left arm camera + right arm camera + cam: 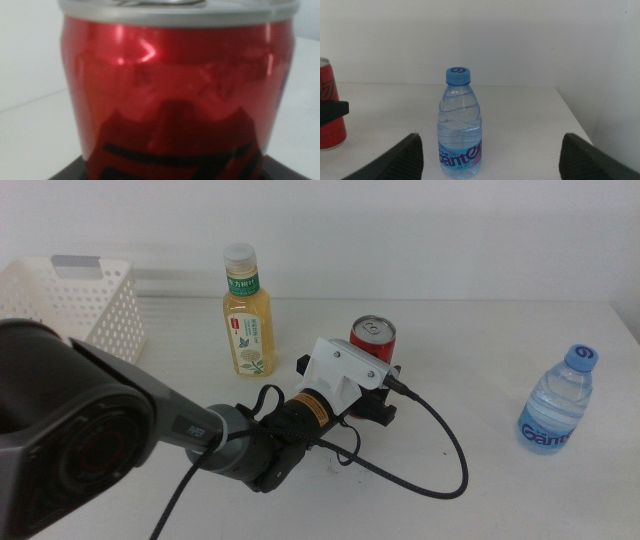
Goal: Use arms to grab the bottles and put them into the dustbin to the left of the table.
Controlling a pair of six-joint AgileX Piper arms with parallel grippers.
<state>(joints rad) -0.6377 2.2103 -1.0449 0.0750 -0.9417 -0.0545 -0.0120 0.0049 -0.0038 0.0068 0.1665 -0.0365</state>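
Left gripper (375, 395): jaws around slim red aluminium can (373, 338), contact unclear.
Right gripper (490, 160): released, clear blue-capped water bottle (460, 125) at 12 o'clock.

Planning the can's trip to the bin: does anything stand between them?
Yes. The tea bottle stands upright between the can, where the left gripper is, and the bin.

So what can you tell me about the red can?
The red can is slim, shiny metal with a silver top and pull tab, and black markings low on its side. It stands upright on the white table, right of the yellow tea bottle. The left end effector is right up against it, jaws at either side around its mid-height; whether they press on it cannot be seen.
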